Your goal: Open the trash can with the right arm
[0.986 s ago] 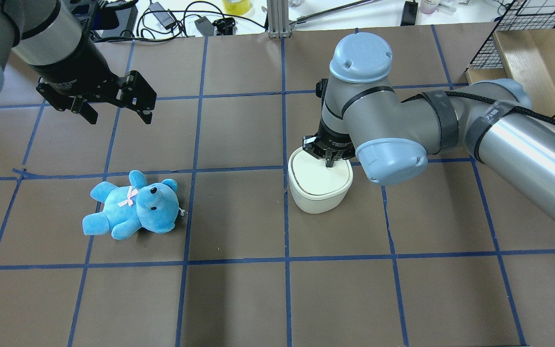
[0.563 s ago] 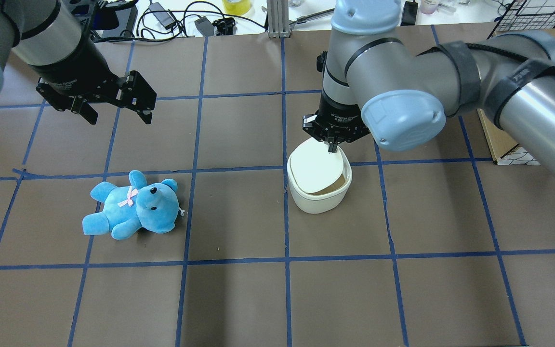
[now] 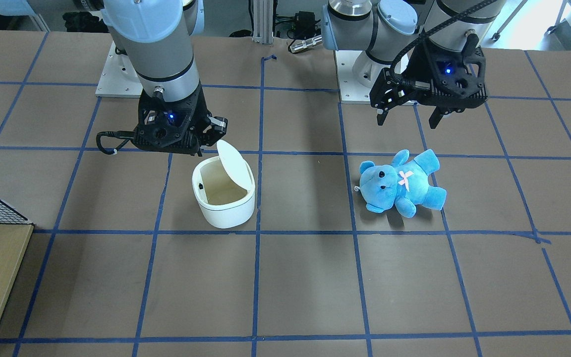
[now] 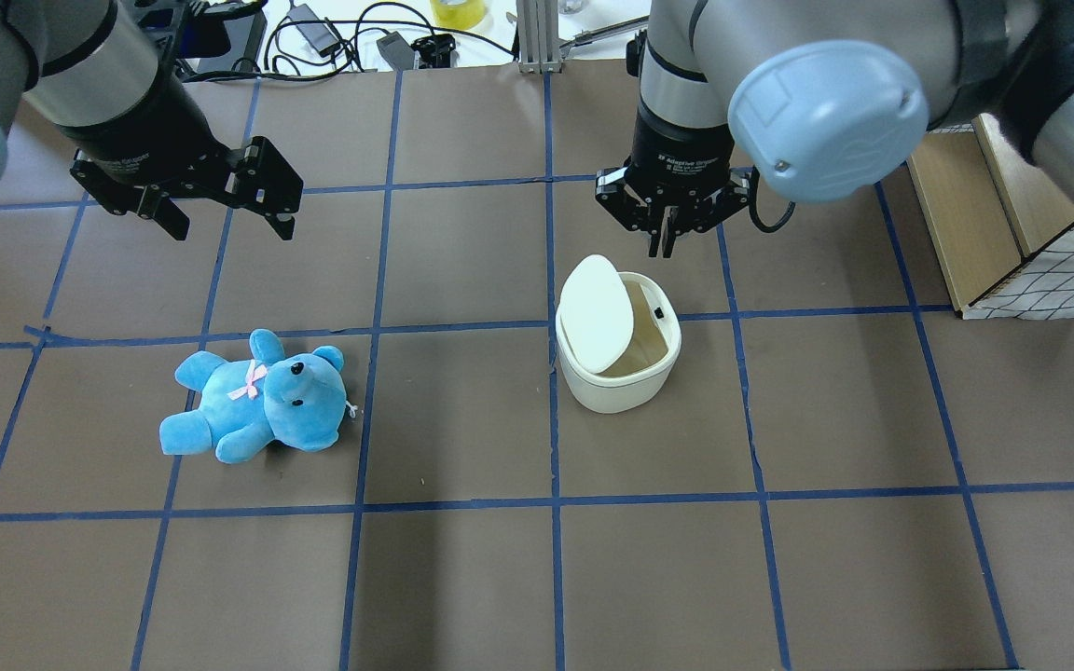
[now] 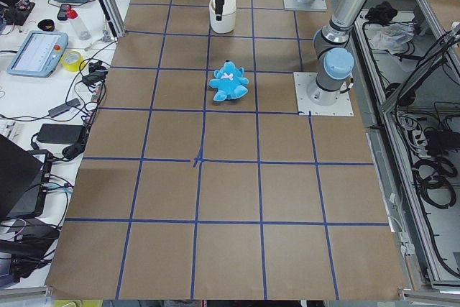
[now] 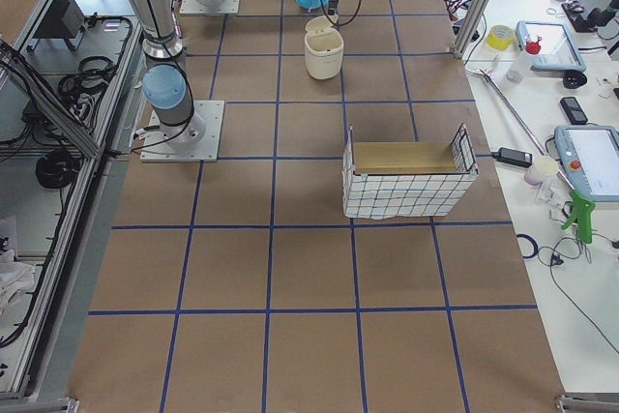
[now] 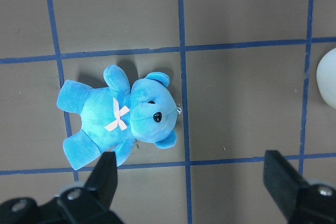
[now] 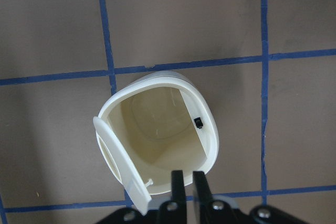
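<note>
The white trash can (image 4: pixel 619 384) stands near the table's middle with its lid (image 4: pixel 598 312) flipped up on the robot's-left side, so the beige inside shows. It also shows in the front view (image 3: pixel 226 210) and the right wrist view (image 8: pixel 210 129). My right gripper (image 4: pixel 667 244) is shut and empty, raised high above the can's far part, apart from it; its fingertips (image 8: pixel 178 182) show close together. My left gripper (image 4: pixel 231 228) is open and empty, hovering beyond the blue teddy (image 4: pixel 257 396).
The blue teddy (image 3: pixel 399 183) lies on its back on the robot's left half, also in the left wrist view (image 7: pixel 126 116). A wire basket holding a wooden box (image 4: pixel 994 214) stands at the far right. Cables and tools (image 4: pixel 332 37) lie past the table's far edge.
The right gripper rose off the lid and went almost straight up above the can. The lid went from shut, to partly tilted, to standing open. The left arm has not moved.
</note>
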### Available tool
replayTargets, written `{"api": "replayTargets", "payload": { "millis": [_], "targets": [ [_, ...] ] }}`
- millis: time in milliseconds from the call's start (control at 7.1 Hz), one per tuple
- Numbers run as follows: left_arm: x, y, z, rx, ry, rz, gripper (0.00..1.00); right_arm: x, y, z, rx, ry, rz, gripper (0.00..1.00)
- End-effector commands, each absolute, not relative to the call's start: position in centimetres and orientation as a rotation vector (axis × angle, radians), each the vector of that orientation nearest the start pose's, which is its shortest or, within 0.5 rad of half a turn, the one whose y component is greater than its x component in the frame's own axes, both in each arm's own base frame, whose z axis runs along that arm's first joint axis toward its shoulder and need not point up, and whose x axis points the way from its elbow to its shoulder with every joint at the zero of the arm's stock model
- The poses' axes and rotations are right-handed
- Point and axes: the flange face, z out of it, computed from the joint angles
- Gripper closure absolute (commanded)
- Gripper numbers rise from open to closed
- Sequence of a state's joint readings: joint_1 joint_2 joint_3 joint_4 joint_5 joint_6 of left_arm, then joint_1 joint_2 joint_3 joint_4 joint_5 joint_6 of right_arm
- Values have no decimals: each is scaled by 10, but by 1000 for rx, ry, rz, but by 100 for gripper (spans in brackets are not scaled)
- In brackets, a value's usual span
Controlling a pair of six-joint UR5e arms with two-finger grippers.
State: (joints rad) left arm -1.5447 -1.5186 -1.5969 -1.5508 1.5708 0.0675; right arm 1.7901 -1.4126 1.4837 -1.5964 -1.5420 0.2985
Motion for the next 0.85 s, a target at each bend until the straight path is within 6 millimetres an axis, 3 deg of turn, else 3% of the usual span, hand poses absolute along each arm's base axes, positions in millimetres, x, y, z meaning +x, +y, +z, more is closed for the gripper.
{"api": "replayTargets", "payload": {
  "millis": [0, 282, 423, 704],
  "targets": [
    [-121, -477, 502, 65, 3138, -72, 0, 234, -518, 481, 87, 3139, 52, 0],
    [-121, -477, 502, 65, 3138, -72, 0, 217, -522, 498, -89, 3191, 58, 0],
    [-121, -477, 502, 65, 3138, -72, 0, 199, -528, 498, -155, 3186, 82, 0],
    [-121, -477, 502, 65, 3138, -72, 0, 134, -542, 505, -290, 3157, 99, 0]
  ]
}}
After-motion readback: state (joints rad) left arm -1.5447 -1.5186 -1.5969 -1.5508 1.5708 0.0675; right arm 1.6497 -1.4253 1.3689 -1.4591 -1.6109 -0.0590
